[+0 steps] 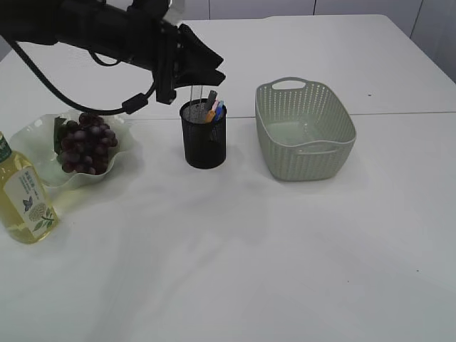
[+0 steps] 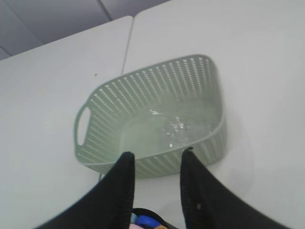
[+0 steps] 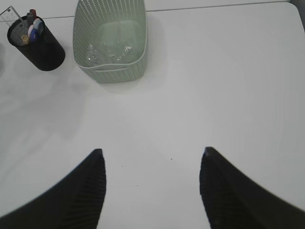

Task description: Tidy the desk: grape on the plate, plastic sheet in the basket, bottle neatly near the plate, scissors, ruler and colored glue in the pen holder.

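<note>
White table (image 1: 235, 271): surface on which all listed items are set.

Black mesh pen holder (image 1: 204, 139): placed near the middle of the exterior view, between the plate and the basket. Coloured glue sticks (image 1: 216, 111) and a clear ruler (image 3: 9, 14) are seen standing in it, upright or slightly tilted. Scissors cannot be told apart among the contents.

Pale green perforated basket (image 1: 305, 132): set to the right of the pen holder, close beside it but apart. A crumpled clear plastic sheet (image 2: 175, 128) is seen lying on its floor.

Wavy clear plate (image 1: 43, 139): placed at the left; a bunch of dark grapes (image 1: 87, 144) is held on it.

Bottle (image 1: 23, 194): filled with yellow liquid, stood upright just in front of the plate's left edge, partly cut off by the frame.

Left gripper (image 1: 208, 71): positioned directly above the pen holder. Its fingers (image 2: 125, 183) are parted by a narrow gap; in the exterior view the ruler is seen rising from the holder to their tips, but whether it is gripped cannot be told.

Right gripper (image 3: 152, 188): held over bare table, fingers spread wide, nothing held.
</note>
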Available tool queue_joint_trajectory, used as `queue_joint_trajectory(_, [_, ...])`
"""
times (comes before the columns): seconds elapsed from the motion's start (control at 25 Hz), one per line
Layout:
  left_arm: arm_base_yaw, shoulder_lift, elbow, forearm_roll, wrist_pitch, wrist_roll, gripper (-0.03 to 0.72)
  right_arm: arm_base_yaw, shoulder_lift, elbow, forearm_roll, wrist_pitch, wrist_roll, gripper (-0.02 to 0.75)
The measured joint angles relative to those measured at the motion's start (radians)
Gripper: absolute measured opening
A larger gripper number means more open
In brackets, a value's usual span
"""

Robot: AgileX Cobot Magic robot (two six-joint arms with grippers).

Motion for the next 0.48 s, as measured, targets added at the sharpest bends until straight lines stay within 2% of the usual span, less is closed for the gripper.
queue_joint_trajectory(0.2, [0.000,-0.049,0.000,0.177,0.089,-0.046,0.244,0.000,0.000,0.000,-0.007,0.000,0.000,0.457])
queue_joint_trajectory(0.48, [0.000,-0.130,0.000,0.387,0.169,-0.206,0.244,0.000,0.000,0.000,-0.025,0.000,0.000,0.458])
